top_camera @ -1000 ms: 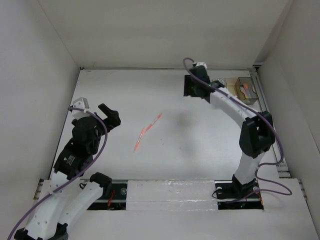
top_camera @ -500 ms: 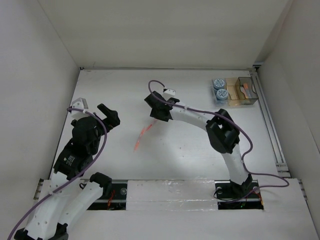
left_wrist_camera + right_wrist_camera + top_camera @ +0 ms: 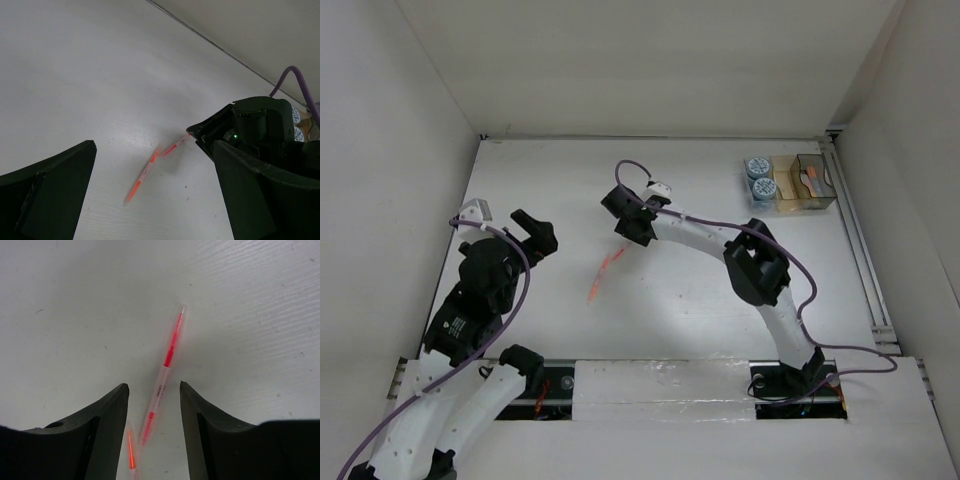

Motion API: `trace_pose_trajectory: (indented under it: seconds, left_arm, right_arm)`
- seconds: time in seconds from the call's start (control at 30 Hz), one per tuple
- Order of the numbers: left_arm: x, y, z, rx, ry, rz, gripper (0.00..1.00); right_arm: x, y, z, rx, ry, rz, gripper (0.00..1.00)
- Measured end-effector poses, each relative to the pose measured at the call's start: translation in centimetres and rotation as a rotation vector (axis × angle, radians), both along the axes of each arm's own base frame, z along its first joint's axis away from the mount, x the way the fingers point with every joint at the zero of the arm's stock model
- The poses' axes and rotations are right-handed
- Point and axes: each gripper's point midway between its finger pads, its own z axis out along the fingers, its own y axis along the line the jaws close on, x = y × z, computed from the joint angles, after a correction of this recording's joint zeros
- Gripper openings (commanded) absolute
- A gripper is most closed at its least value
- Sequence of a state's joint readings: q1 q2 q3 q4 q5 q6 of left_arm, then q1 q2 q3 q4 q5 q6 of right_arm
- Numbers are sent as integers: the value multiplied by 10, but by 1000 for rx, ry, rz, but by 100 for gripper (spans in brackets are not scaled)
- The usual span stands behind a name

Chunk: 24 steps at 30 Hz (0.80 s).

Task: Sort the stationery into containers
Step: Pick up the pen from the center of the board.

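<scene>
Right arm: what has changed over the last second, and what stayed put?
The right gripper swung from the organiser at the far right to mid-table and now straddles the farther red pen, jaws open, not gripping. The two pots it hid are now visible. That pen, the nearer pen, the organiser and the left gripper hardly moved.

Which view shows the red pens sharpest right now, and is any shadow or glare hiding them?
Right wrist: sharpest, one red pen crisp inside the right gripper, no glare. Left wrist: dimmer and greyer, both pens small but readable. Top external: evenly lit, pens faint thin streaks, only a soft shadow under the right arm.
</scene>
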State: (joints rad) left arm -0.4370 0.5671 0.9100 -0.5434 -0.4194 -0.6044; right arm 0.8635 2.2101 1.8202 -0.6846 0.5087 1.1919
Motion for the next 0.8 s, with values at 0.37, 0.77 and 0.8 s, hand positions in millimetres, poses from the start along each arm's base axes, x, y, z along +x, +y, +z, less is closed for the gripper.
trace_pose_trajectory:
  seconds: [0.37, 0.77, 0.8]
  left_arm:
    - [-6, 3, 7, -15, -34, 0, 100]
    - [-12, 5, 15, -31, -66, 0, 100]
    - [-12, 5, 14, -30, -66, 0, 100]
  right_arm:
    - [2, 2, -23, -35, 36, -10, 40]
    - [5, -5, -33, -52, 62, -8, 4]
    - [6, -5, -33, -49, 63, -9, 1]
